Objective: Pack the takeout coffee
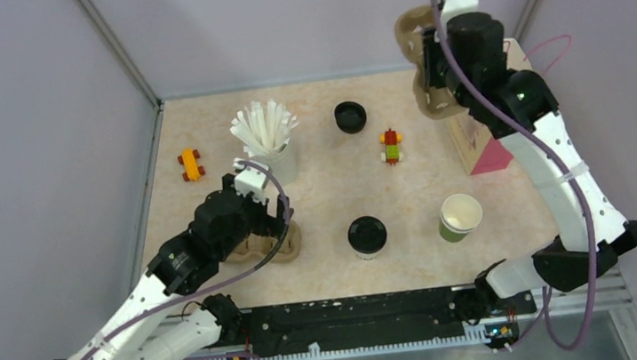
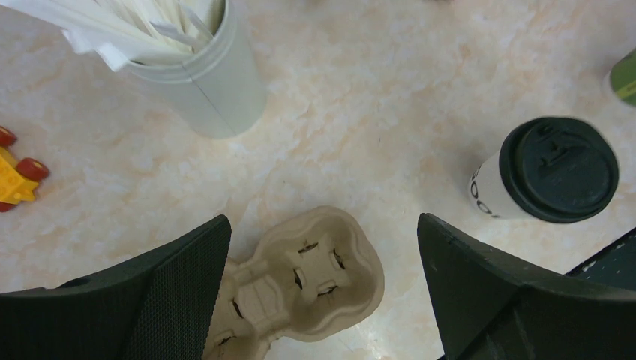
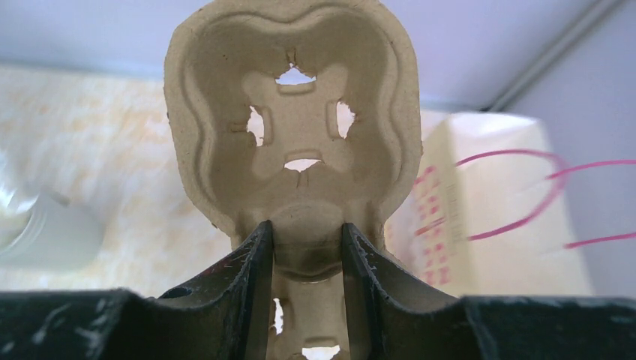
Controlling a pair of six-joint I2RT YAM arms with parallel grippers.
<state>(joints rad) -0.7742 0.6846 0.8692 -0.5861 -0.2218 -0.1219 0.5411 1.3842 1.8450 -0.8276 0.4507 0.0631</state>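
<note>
Upper right: right tool (image 3: 306, 227) is pinching a cardboard cup carrier (image 3: 292, 112); lower left: left tool (image 2: 322, 223) is hovering wide open.

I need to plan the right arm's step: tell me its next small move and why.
Probably carry the cardboard cup tray over the bag before lowering it. The right gripper is clamped on the tray, holding it in the air beside the bag, while the lidded coffee stands on the table, unpacked.
</note>
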